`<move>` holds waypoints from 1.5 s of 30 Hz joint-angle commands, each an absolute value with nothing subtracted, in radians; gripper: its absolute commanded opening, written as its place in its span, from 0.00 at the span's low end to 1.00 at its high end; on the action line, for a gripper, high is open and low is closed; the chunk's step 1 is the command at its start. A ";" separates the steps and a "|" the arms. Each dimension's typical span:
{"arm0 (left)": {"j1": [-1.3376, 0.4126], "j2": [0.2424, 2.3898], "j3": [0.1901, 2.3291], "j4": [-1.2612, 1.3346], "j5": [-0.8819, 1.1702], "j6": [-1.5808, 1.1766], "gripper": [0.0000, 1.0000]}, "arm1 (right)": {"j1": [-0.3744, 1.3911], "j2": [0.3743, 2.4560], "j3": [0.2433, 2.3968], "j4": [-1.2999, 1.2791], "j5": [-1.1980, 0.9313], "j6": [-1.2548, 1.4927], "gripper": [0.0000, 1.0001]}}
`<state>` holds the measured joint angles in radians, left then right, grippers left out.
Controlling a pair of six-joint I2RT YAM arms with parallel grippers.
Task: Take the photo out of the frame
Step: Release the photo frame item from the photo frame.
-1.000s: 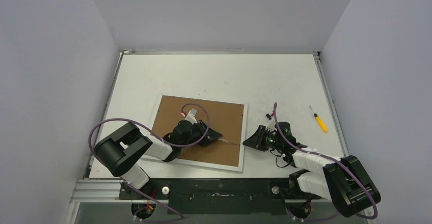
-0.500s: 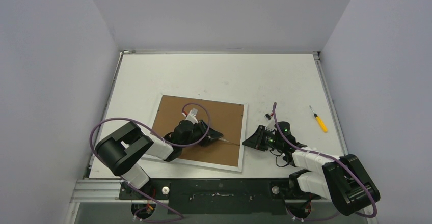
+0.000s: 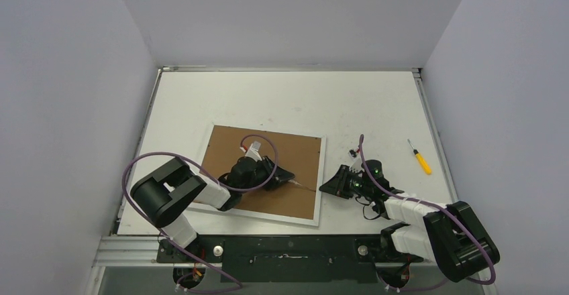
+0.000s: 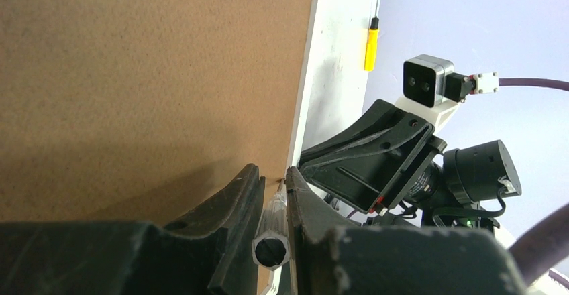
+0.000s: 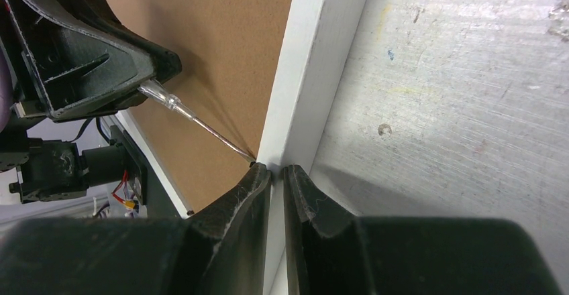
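Frame (image 5: 308,74), face down: clear-handled screwdriver (image 5: 188,114) is being clamped by left gripper (image 4: 272,178); right gripper (image 5: 276,172) is pinching the border. Tip best kept shallow.

Readable text, labels, brands, numbers, signs: none in any view. The frame (image 3: 295,151), on both its brown back and white border, the yellow-handled screwdriver (image 3: 423,163) and the bench (image 3: 288,100) show no legible marking.
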<state>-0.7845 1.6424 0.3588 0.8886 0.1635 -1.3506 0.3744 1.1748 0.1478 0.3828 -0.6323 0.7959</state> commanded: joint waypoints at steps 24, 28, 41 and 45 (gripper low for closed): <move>-0.957 1.592 0.376 0.869 0.010 -1.364 0.00 | 0.471 1.189 0.125 0.508 -0.600 0.866 0.10; -1.004 1.554 0.365 0.846 -0.083 -1.362 0.00 | 0.480 1.177 0.126 0.507 -0.585 0.876 0.10; -1.091 1.549 0.419 0.811 -0.157 -1.343 0.00 | 0.504 1.177 0.125 0.519 -0.561 0.891 0.10; -1.117 1.527 0.464 0.727 -0.174 -1.298 0.00 | 0.509 1.179 0.123 0.522 -0.555 0.891 0.10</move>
<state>-1.0164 1.5467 0.3763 0.7864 -0.3553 -1.3231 0.4500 1.1683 0.1246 0.4423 -0.5396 0.8772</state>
